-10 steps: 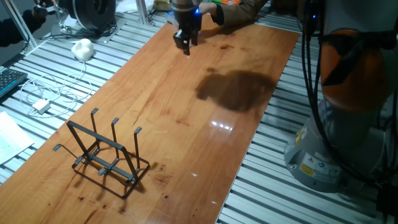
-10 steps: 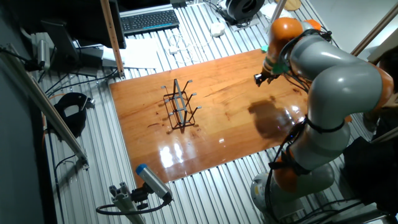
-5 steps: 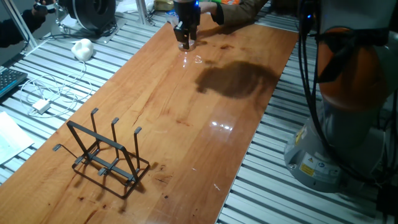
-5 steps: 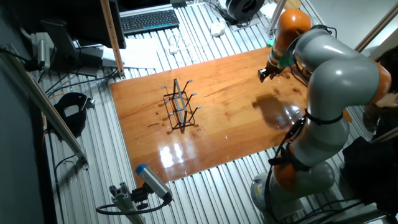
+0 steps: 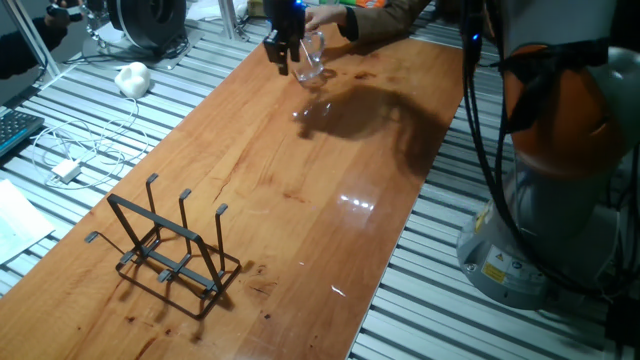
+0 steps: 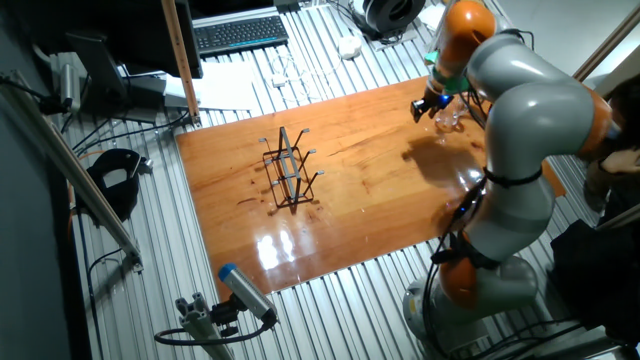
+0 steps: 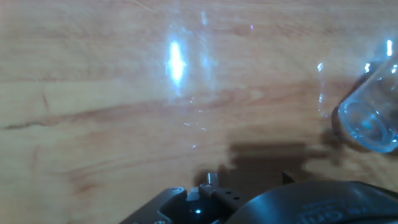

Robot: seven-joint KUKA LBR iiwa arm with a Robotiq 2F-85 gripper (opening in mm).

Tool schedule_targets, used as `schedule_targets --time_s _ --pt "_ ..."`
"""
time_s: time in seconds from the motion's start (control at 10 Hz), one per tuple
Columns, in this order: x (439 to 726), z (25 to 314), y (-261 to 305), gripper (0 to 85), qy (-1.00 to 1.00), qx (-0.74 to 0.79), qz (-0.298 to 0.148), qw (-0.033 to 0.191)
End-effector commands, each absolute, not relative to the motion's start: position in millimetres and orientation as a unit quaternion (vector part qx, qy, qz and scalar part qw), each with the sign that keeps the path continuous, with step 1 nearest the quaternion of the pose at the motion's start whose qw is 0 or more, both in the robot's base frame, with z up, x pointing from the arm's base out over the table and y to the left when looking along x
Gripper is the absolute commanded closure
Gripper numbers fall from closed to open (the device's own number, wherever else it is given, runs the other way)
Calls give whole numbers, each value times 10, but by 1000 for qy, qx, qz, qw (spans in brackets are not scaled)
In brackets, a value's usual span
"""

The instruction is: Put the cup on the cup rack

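Note:
The cup point(image 5: 312, 58) is a clear tumbler that stands on the far end of the wooden table point(image 5: 300, 200). It also shows in the other fixed view point(image 6: 447, 118) and at the right edge of the hand view point(image 7: 368, 121). My gripper point(image 5: 281, 55) hangs just left of the cup, close to it but not around it. Its fingers look apart and hold nothing. It shows in the other fixed view too point(image 6: 422, 106). The cup rack point(image 5: 170, 245) is a black wire frame with three upright prongs that stands near the front left of the table, far from the cup point(image 6: 288, 170).
A brown-sleeved arm point(image 5: 385, 15) lies across the table's far edge behind the cup. A white lump point(image 5: 132, 78) and cables point(image 5: 70, 150) lie on the metal slats to the left. The robot's base point(image 5: 560, 150) stands on the right. A keyboard point(image 6: 240, 33) lies beyond the table.
My gripper has moved left and a little up at the table's far end. The cup now stands in plain view to its right.

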State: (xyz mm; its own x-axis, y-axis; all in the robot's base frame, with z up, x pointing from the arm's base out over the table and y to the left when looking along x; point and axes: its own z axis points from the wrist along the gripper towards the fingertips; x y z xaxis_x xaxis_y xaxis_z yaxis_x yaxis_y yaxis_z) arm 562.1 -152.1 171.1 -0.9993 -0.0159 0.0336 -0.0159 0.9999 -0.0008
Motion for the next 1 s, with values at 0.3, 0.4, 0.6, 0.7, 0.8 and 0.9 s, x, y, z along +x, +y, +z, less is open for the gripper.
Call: schedule_targets --time_s 0.3,0.4,0.6,0.7,0.8,0.9 --pt "5566 1524 -1158 340 -1000 -18 11 5" --pt "5505 1505 -1095 340 -1000 -20 13 3" --pt "5407 1547 -991 340 -999 -28 18 -1" --pt "5355 1615 -1029 340 -999 -12 48 -2" --pt "5293 1702 -1208 340 -999 -3 38 0" --pt "5244 1745 -1389 340 -999 10 34 -1"
